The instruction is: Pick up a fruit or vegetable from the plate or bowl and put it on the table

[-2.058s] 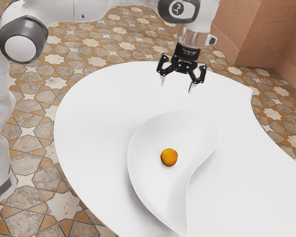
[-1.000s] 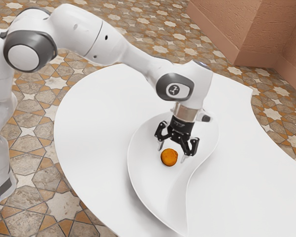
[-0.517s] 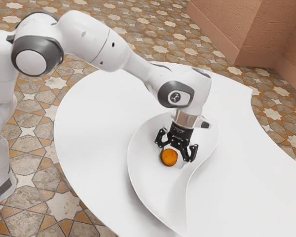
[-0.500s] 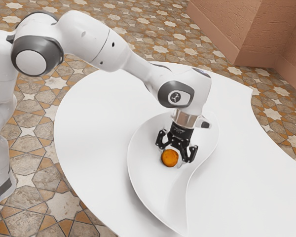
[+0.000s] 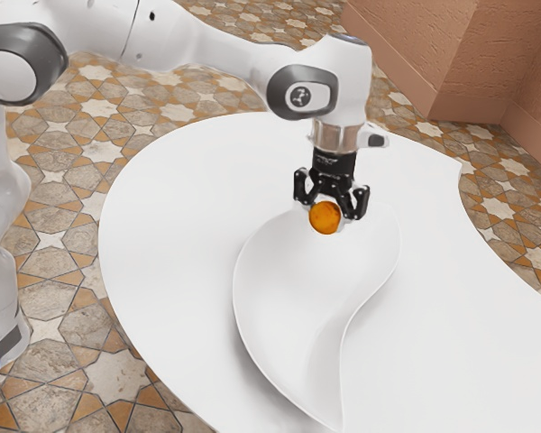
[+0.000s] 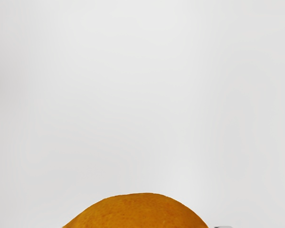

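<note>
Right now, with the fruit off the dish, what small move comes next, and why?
Probably carry the orange fruit sideways past the rim of the white dish, over bare table: the claw grips it, raised, but the task wants it on the table.

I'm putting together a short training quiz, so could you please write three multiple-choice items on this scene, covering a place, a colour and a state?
1. Where is the dish?
A) On the floor
B) On the table
C) On the arm

2. What colour is the fruit?
A) Orange
B) Green
C) Purple

3. What is the gripper's state?
A) Open, holding nothing
B) Shut, holding nothing
C) Shut on the fruit

Key:
1: B, as the exterior view shows the dish resting on the white tabletop.
2: A, as both views show an orange skin.
3: C, as the exterior view shows the fruit gripped between the fingers, raised off the dish.
</note>
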{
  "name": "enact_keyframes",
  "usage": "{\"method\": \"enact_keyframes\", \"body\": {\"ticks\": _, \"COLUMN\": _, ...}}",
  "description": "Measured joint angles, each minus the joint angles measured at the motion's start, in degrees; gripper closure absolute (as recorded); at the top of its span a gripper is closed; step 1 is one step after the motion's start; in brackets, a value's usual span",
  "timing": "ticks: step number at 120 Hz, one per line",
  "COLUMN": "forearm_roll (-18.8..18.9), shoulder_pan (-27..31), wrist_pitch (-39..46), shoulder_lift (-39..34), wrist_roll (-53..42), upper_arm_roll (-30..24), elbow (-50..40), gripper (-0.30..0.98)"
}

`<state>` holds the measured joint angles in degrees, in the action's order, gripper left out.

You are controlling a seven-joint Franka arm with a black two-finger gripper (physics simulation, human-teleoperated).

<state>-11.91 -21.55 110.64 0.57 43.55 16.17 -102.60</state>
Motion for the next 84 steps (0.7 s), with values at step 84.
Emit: {"method": "enact_keyframes", "body": {"ticks": 84, "forearm_roll": 1.8, "shoulder_pan": 26.9, "wrist_pitch": -3.5, "shoulder_lift": -2.9, "wrist_roll": 2.4, "upper_arm_roll": 0.4, "elbow": 0.8, "gripper": 0.16}}
